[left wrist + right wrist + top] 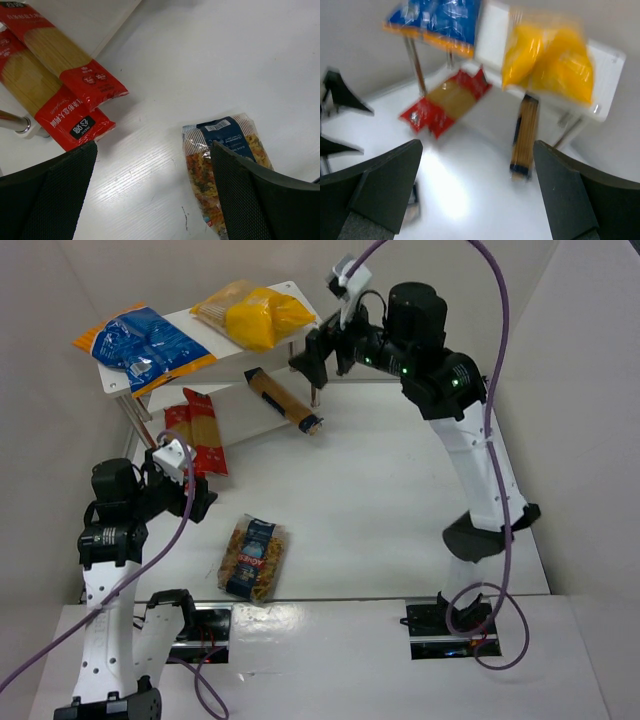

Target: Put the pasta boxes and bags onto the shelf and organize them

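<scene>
Yellow bag [255,316] and blue-and-orange bag [143,344] lie flat side by side atop the white shelf [288,292].

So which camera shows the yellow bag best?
The top view: the yellow bag lies whole and sharp on the shelf's upper board. The right wrist view shows it too, but blurred. The left wrist view misses it entirely.

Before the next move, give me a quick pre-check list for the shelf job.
1. Left jaws open, empty: ok.
2. Right jaws open, empty: ok.
3. Small bag flat on the table, nothing touching it: ok.
4. Yellow bag and blue bag on the top board: ok.
5. Spaghetti packs fully on the lower board: not ok, ends overhang.
6. Long box squared away: not ok, it sticks out at an angle.
</scene>
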`<action>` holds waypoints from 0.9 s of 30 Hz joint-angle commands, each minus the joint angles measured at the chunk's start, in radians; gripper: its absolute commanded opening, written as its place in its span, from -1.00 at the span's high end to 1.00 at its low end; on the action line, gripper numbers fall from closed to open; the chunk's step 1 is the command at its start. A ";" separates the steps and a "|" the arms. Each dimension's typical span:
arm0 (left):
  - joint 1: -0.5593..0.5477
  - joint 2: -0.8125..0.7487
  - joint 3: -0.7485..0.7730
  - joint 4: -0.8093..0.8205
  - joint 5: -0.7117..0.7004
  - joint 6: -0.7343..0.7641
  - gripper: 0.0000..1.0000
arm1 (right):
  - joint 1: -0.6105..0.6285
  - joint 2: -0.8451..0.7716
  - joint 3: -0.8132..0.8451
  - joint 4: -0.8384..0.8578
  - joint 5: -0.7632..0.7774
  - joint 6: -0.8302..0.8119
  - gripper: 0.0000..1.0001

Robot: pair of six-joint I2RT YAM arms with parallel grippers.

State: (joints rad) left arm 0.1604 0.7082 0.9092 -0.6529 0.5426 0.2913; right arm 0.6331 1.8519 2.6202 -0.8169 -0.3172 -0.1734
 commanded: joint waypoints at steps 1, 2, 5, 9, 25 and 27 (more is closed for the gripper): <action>0.005 -0.019 0.010 0.013 0.039 0.002 -0.99 | -0.013 -0.222 -0.367 0.122 0.058 0.020 -1.00; 0.005 -0.019 0.010 0.013 0.028 0.002 -0.99 | -0.013 -0.294 -0.493 0.196 0.072 0.020 -1.00; 0.005 -0.039 0.010 0.013 0.008 -0.023 -0.99 | -0.013 -0.445 -0.821 0.265 0.147 0.049 -1.00; 0.005 -0.039 0.010 0.013 -0.015 -0.044 -0.99 | -0.013 -0.604 -1.131 0.357 0.249 0.086 -1.00; 0.005 0.010 -0.010 0.068 -0.201 -0.165 -0.99 | -0.320 -0.557 -1.568 0.277 0.440 0.130 -1.00; 0.005 0.020 -0.010 0.068 -0.201 -0.165 -0.99 | -0.352 -0.498 -1.579 0.286 0.429 0.130 -1.00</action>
State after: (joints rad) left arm 0.1608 0.7200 0.9089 -0.6220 0.3706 0.1524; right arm 0.3164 1.2968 1.0607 -0.5461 0.0731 -0.0628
